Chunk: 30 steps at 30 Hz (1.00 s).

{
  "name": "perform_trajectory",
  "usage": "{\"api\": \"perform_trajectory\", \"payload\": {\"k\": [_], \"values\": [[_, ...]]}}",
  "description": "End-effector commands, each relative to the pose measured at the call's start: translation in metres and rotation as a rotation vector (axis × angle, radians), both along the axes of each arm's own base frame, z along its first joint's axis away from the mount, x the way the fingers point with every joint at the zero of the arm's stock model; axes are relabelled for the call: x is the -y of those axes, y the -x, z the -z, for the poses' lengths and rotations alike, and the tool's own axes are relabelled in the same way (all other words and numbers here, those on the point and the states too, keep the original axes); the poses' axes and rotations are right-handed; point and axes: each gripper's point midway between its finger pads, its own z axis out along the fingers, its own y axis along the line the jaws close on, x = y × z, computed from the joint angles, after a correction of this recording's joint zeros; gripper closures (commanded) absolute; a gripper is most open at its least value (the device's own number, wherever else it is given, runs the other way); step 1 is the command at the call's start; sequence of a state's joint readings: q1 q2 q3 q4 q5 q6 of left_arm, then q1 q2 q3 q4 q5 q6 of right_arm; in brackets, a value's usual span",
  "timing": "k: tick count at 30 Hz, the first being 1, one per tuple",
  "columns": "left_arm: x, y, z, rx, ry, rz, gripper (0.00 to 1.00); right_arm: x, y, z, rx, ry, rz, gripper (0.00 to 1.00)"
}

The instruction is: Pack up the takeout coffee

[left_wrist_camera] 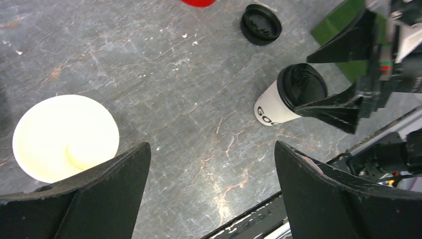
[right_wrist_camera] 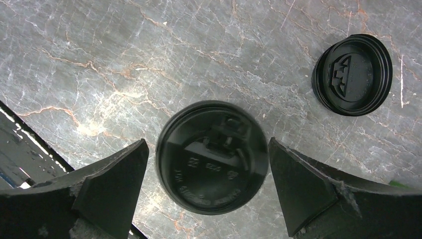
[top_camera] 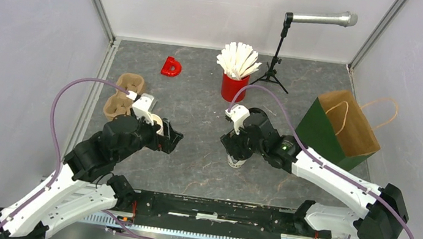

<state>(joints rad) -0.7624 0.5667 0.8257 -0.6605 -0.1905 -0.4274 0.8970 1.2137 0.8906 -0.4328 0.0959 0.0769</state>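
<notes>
Black right pincer [right_wrist_camera: 207, 144] wide open, astride lidded cup [right_wrist_camera: 211, 167].

On the table [top_camera: 190, 166], the lidded cup [right_wrist_camera: 211, 157] stood centrally between the spread fingers of the right gripper [right_wrist_camera: 208, 144]. The loose lid [right_wrist_camera: 352, 74] lay just beyond it, toward the far stick cup [top_camera: 235, 85]. The open cup [left_wrist_camera: 64, 137] stood left, near the carrier [top_camera: 122, 96], and the bag [top_camera: 344, 128] sat right.

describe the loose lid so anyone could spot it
Find the red cup of sticks at the back of the table. Just nearer the arms, a black lid lies flat on the table. The other lid caps a cup; this one doesn't.
</notes>
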Motion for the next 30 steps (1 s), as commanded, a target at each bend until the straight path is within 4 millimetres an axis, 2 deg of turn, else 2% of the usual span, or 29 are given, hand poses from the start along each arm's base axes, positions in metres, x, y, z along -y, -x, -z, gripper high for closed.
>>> {"api": "perform_trajectory", "payload": {"k": [1, 7, 14, 19, 26, 30], "values": [[-0.010, -0.006, 0.012, 0.026, -0.079, -0.024, 0.00, -0.010, -0.006, -0.026, 0.043, -0.055, -0.005, 0.02], [-0.012, -0.009, 0.023, 0.008, -0.114, -0.036, 0.00, -0.012, -0.005, -0.028, 0.044, -0.067, -0.009, 0.02], [-0.014, -0.010, 0.030, -0.006, -0.148, -0.041, 0.00, -0.010, 0.001, -0.002, -0.009, -0.025, -0.022, 0.02], [-0.016, -0.010, 0.029, -0.001, -0.154, -0.047, 0.00, -0.008, 0.001, 0.008, -0.022, -0.003, -0.017, 0.02], [-0.019, -0.010, 0.029, 0.005, -0.162, -0.053, 0.00, -0.007, -0.001, 0.009, -0.025, 0.011, -0.010, 0.02], [-0.019, -0.010, 0.030, 0.005, -0.166, -0.053, 0.00, -0.010, -0.002, -0.008, 0.001, -0.029, -0.007, 0.02]]}}
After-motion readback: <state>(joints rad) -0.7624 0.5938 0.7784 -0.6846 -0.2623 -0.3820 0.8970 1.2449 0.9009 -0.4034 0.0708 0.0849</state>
